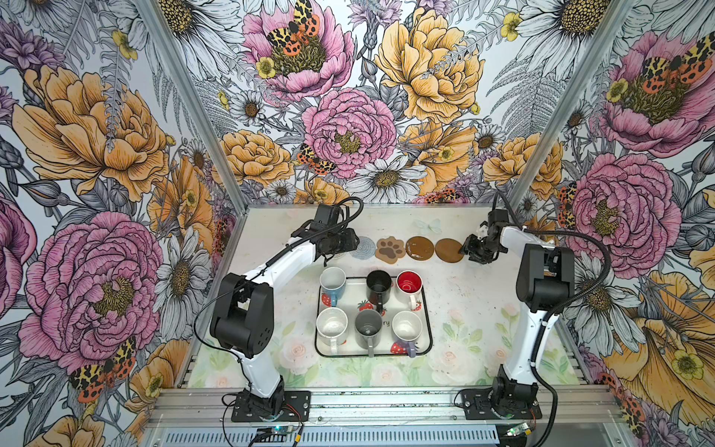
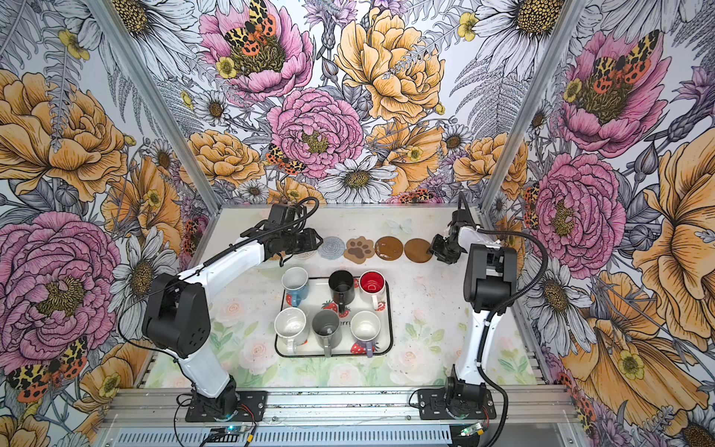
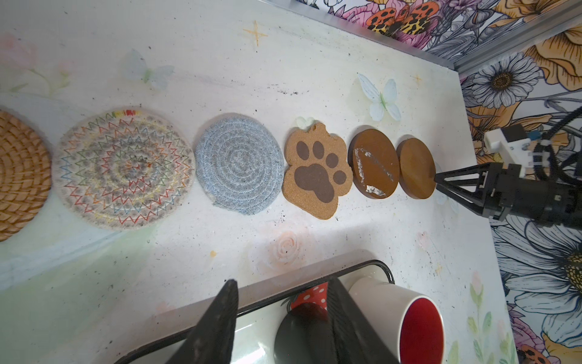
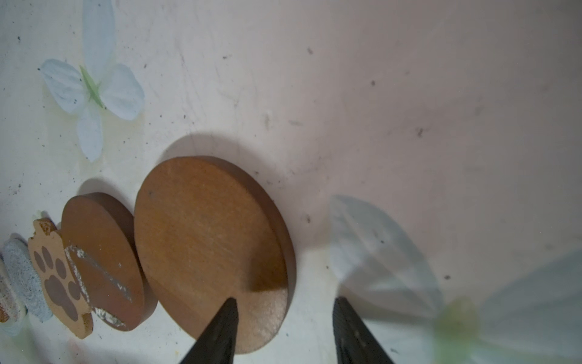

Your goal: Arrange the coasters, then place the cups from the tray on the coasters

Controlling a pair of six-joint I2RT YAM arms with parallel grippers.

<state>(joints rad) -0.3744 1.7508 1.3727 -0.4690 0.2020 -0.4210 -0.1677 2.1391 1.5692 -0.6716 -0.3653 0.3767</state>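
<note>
A: How is the right gripper [image 4: 285,298] standing?

B: It is holding its 2 fingers apart and gripping nothing. 1 fingertip [image 4: 228,312] is hanging over the edge of the plain glossy brown round disc coaster [image 4: 208,249]. The other is pointing at the pale floral table [image 1: 483,309] just past that edge.

A: And the left gripper [image 3: 281,280]?

B: Its jaws are standing apart too, and they are empty. In the left wrist view its tips are showing in front of the far rim of the white rounded-rectangle tray with a thin black rim and strawberry prints [image 1: 353,296].

A: Where are the coasters lying?

B: All 6 are lying flat in 1 row on the table beyond the tray, close together. From the left arm's side they are running as follows:
- the tan round rattan mat [image 3: 19,176]
- the whitish round woven mat with coloured zigzags [image 3: 126,170]
- the grey-blue round woven mat [image 3: 239,164]
- the tan paw-shaped mat [image 3: 316,176]
- the scratched glossy brown disc [image 3: 373,164]
- the plain disc beside the right gripper

In both top views the left arm is covering the first 2.

A: And the cups?

B: All 6 mugs are standing upright on the tray in 2 rows of 3. The light blue mug [image 1: 332,282], the black mug [image 1: 378,284] and the white mug with the red interior [image 1: 409,284] are filling the far row. The white mug [image 1: 332,327], the grey mug [image 1: 368,329] and the lavender mug [image 1: 406,327] are filling the near row.
</note>
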